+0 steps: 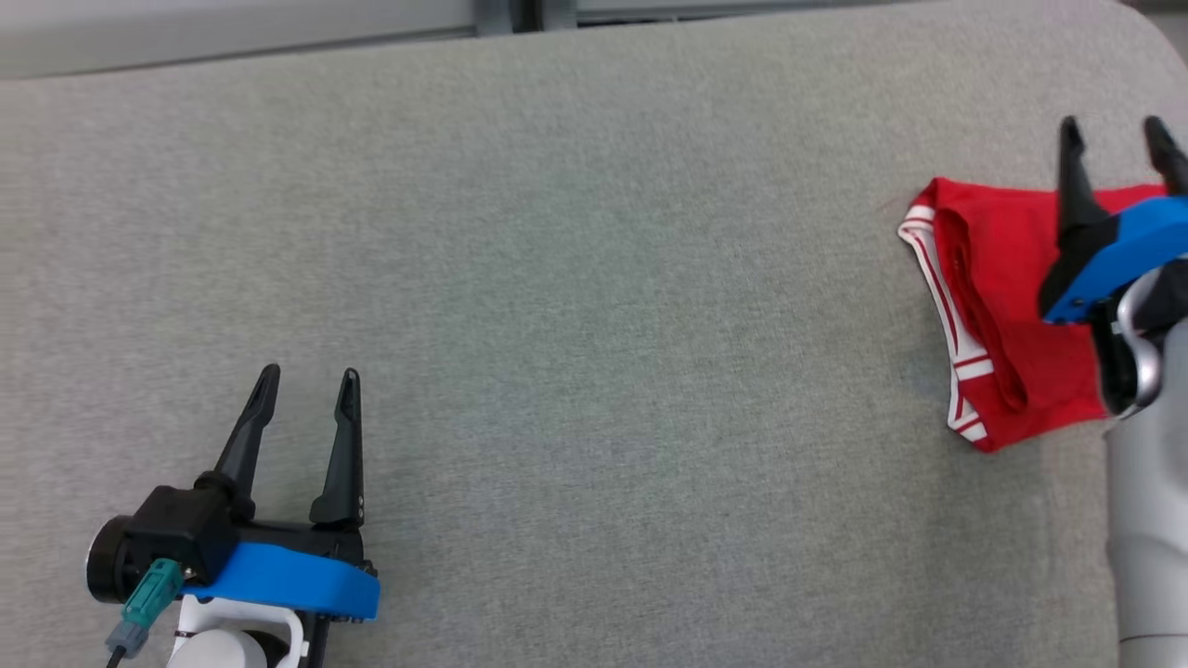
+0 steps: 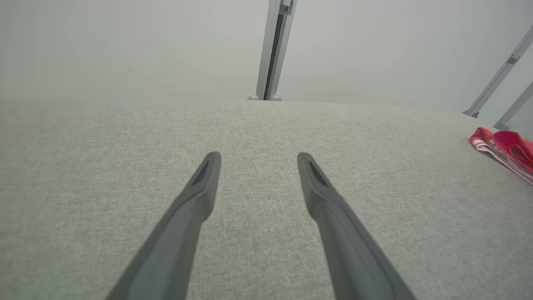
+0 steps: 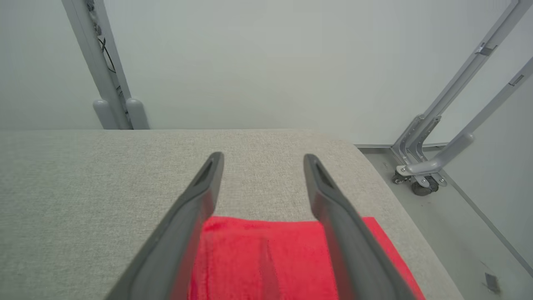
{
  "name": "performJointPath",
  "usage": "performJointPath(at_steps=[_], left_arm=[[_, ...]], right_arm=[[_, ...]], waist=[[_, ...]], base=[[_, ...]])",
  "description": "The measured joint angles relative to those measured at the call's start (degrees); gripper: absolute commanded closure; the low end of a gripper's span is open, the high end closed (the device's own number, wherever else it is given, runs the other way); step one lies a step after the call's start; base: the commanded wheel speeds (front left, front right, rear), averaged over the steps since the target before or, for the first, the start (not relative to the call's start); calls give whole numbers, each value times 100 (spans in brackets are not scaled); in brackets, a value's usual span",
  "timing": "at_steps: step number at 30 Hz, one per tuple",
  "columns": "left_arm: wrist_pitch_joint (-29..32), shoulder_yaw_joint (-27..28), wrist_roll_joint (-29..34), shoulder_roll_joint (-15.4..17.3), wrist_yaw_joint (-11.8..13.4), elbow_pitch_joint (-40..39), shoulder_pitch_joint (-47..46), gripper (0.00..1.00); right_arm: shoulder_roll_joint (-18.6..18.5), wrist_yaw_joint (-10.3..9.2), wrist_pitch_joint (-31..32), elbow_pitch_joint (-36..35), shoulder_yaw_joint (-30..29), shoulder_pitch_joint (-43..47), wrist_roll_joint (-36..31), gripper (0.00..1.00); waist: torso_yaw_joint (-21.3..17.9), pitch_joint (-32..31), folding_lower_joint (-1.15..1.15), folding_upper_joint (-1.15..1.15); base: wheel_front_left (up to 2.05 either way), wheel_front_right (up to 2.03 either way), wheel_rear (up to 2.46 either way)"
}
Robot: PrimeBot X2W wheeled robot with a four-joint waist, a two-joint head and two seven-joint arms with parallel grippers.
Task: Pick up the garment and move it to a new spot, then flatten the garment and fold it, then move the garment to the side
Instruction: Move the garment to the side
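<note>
Head view first: where is the garment seen?

A red fabric garment [image 1: 1002, 278] with a white-striped band is seen lying at the right edge of the frame, on the grey woven cloth surface [image 1: 594, 278]. The striped band is turned toward the frame's centre.

And how is the right gripper held?

The right gripper [image 1: 1112, 125] is seen over the garment at the upper right, its two dark fingers spread wide, and nothing is clamped between them. In the right wrist view the right gripper [image 3: 263, 157] is shown parted in the same way. There the garment [image 3: 258, 258] is spread flat beneath the fingers at the bottom of the frame, its far edge short of the fingertips. The fingers do not touch the garment.

What is seen of the left gripper?

The left gripper [image 1: 309, 374] is found at the lower left, well apart from the garment, its fingers fully parted and empty. In the left wrist view the left gripper [image 2: 258, 156] is seen above bare grey surface, and the garment [image 2: 504, 146] is seen at the far right edge.
</note>
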Motion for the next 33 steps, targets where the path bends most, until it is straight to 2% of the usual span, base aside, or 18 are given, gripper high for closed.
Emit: performJointPath(at_steps=[5,12,16,24,33], left_arm=[[-186,88,-169,-114,30,270,4,0],[-358,219,-338,-269,122,786,202,0],[-415,241,-412,-372,181,1042,441,0],[-463,226,-460,-456,253,1372,805,0],[-483,123,-459,-510,207,1494,890,0]], right_arm=[[304,0,-359,-160,366,341,126,0],[601,0,-740,-519,779,1420,298,0],[637,0,-880,-760,928,2132,325,0],[654,-1,-1313,-1206,1449,3152,928,0],[654,-1,-1526,-1166,1475,3641,1213,0]], waist=[[215,-392,0,0],[526,-1003,-1,0],[679,-1314,-1,0],[885,-1705,-1,0],[951,-1896,-1,0]], base=[[0,0,0],[0,0,0],[0,0,0],[0,0,0],[0,0,0]])
